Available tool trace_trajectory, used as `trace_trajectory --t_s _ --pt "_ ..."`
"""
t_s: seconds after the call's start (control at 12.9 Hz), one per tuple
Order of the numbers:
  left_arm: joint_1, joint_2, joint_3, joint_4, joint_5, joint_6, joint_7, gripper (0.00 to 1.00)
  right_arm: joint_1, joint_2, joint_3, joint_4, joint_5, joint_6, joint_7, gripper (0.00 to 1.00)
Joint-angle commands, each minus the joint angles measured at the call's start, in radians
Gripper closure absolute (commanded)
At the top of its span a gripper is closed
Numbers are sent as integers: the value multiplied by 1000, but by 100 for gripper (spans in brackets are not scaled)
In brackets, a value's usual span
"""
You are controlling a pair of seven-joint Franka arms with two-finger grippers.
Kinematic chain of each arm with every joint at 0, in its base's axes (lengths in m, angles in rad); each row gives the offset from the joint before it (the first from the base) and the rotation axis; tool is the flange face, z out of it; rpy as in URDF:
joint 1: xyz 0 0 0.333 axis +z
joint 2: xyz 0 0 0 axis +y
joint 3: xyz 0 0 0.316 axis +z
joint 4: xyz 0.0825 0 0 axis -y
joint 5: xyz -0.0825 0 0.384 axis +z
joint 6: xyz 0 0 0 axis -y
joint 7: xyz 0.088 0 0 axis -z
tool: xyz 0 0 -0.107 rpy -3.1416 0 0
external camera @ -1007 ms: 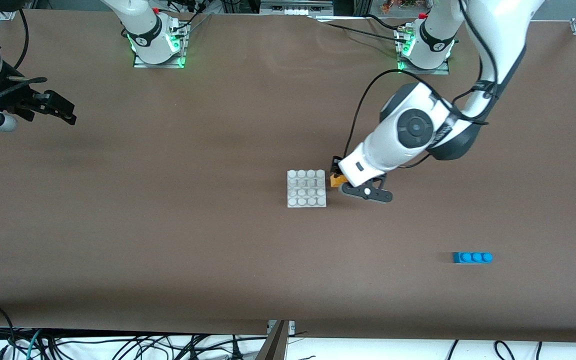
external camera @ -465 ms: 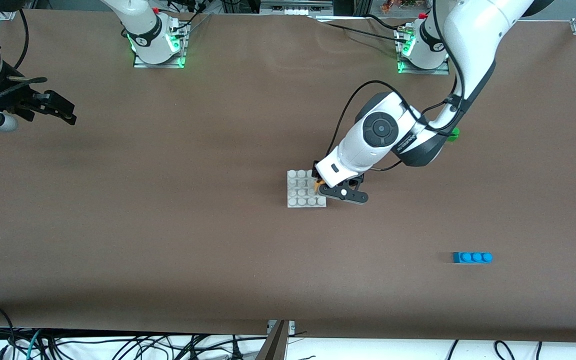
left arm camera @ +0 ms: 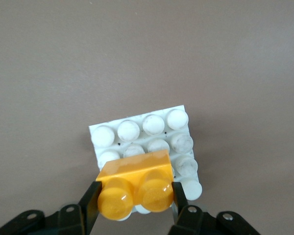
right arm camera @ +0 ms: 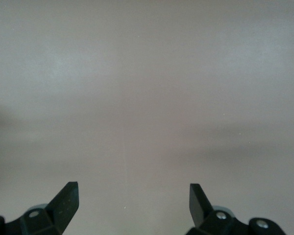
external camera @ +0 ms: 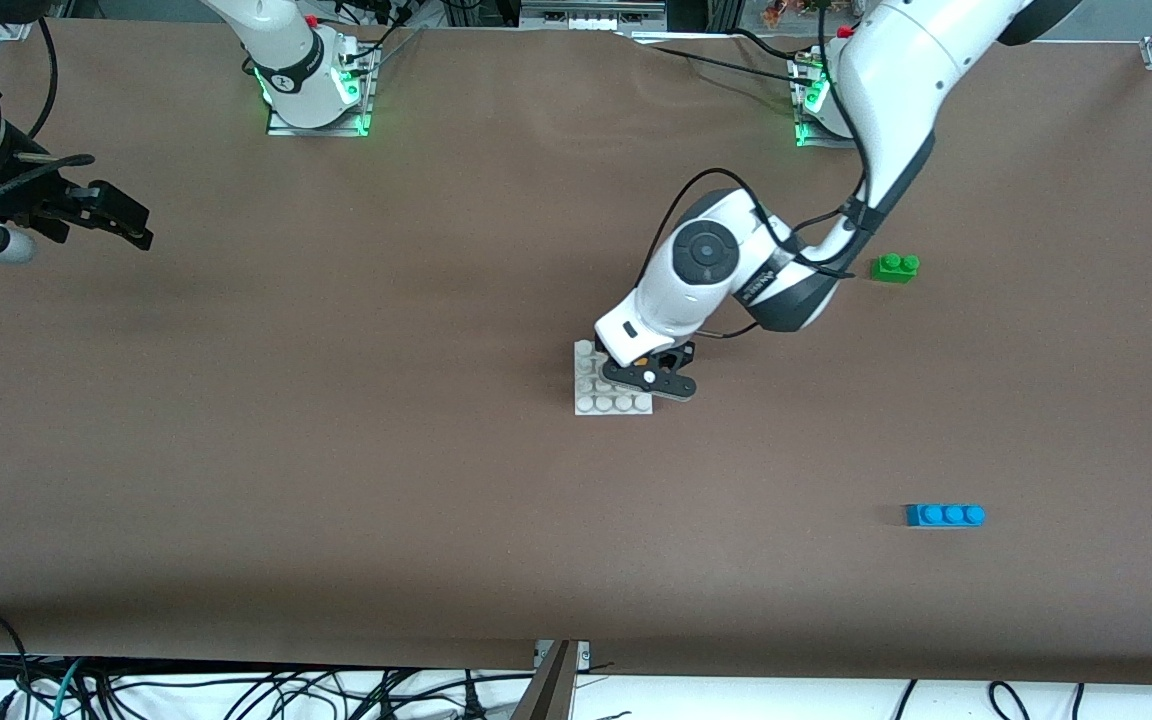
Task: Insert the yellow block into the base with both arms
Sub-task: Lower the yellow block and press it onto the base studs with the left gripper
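Holding the yellow block between closed fingers, the left gripper hangs over the base, at the edge of the plate toward the left arm's end of the tabletop. Yellow block: two studs in a row, pinched across its short ends, so its long axis runs from one finger to the other. In the left wrist view it covers the row of studs of the base closest to the fingers, its long axis roughly in line with that row though slightly skewed; whether it already touches the studs cannot be told. Base: white square plate, four by four studs, flat on the tabletop near its middle. Judged step: lowering and pressing the block onto the studs, which calls for squaring its long axis with the stud row first. Right gripper: waiting well apart over bare tabletop at the right arm's end, fingers spread wide, nothing between them; the left arm is plainly the nearer. Other items: green brick, blue brick, both toward the left arm's end, untouched.
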Motion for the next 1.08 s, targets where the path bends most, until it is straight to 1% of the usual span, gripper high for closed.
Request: trace_trajectory --t_s 0.0,0.15,0.39,0.54,0.7,1.01 --pt "-120 28 101 34 37 29 -34 55 -2 -1 0 4 14 2 -3 0" --pt "-134 39 104 34 40 31 -72 55 -2 -1 0 4 14 2 -3 0" --pt "-138 51 107 32 46 32 -69 55 -2 -1 1 4 14 1 -3 0" --pt "-135 51 107 32 95 31 -68 54 -2 -1 1 2 14 1 -3 0" --pt "-135 51 107 31 103 28 -65 54 -4 -1 0 2 14 1 -3 0" --pt "-136 56 106 18 98 22 -58 50 -2 -1 1 2 14 -1 -3 0"
